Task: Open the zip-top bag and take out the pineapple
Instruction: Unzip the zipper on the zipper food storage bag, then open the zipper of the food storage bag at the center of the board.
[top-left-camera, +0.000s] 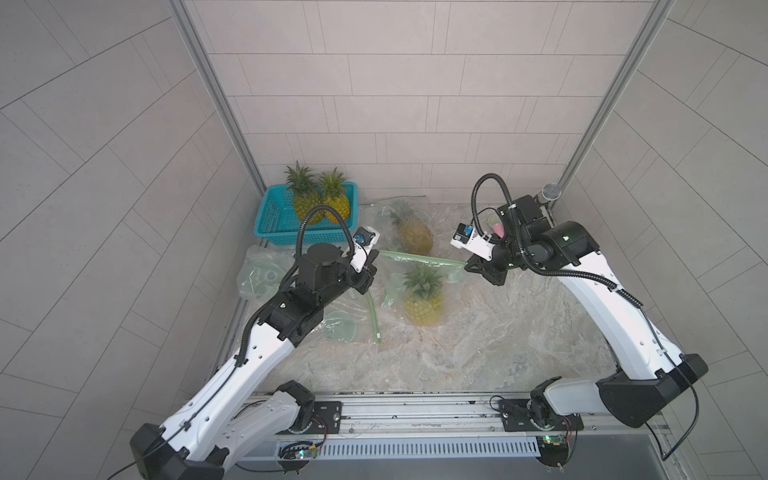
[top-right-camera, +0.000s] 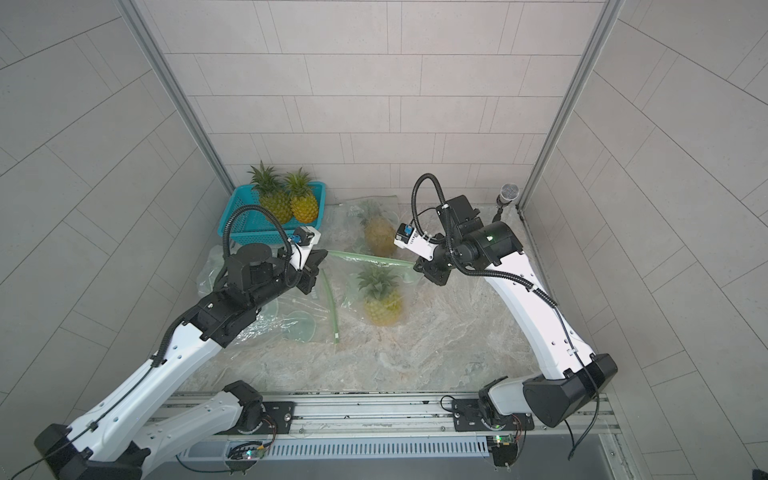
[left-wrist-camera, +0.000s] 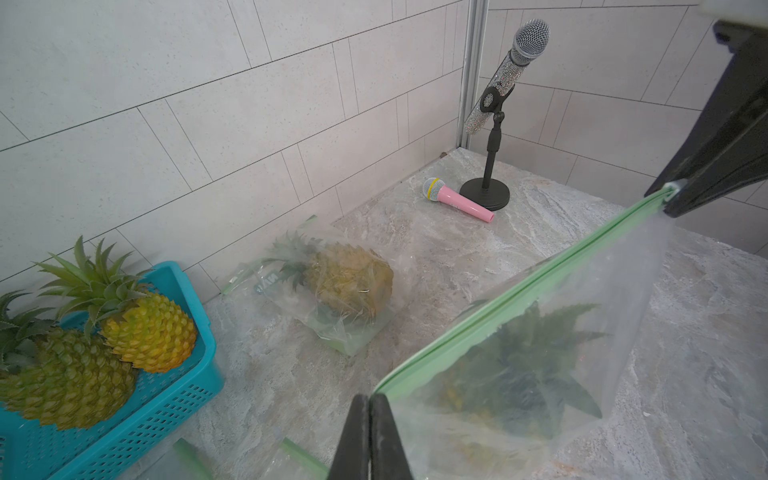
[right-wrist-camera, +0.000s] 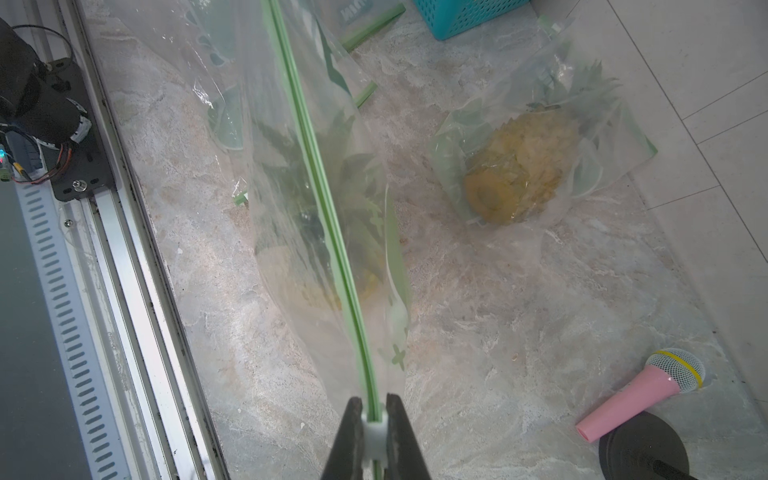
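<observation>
A clear zip-top bag (top-left-camera: 432, 276) with a green zip strip (top-left-camera: 419, 259) hangs stretched between my two grippers above the stone tabletop. Inside it stands the pineapple (top-left-camera: 423, 303), leaves up, also visible in a top view (top-right-camera: 381, 301). My left gripper (top-left-camera: 374, 259) (left-wrist-camera: 369, 397) is shut on the bag's corner at the end of the strip (left-wrist-camera: 519, 291). My right gripper (top-left-camera: 468, 265) (right-wrist-camera: 373, 399) is shut on the white slider (right-wrist-camera: 374, 432) at the other end. In the right wrist view the zip strip (right-wrist-camera: 316, 166) runs straight away from the jaws and looks closed.
A teal basket (top-left-camera: 270, 214) holding two pineapples sits at the back left. Behind the held bag lies another bagged pineapple (top-left-camera: 411, 232). Empty bags (top-left-camera: 262, 274) lie under my left arm. A pink microphone (left-wrist-camera: 457, 199) and a microphone on a stand (left-wrist-camera: 490, 124) occupy the back right corner.
</observation>
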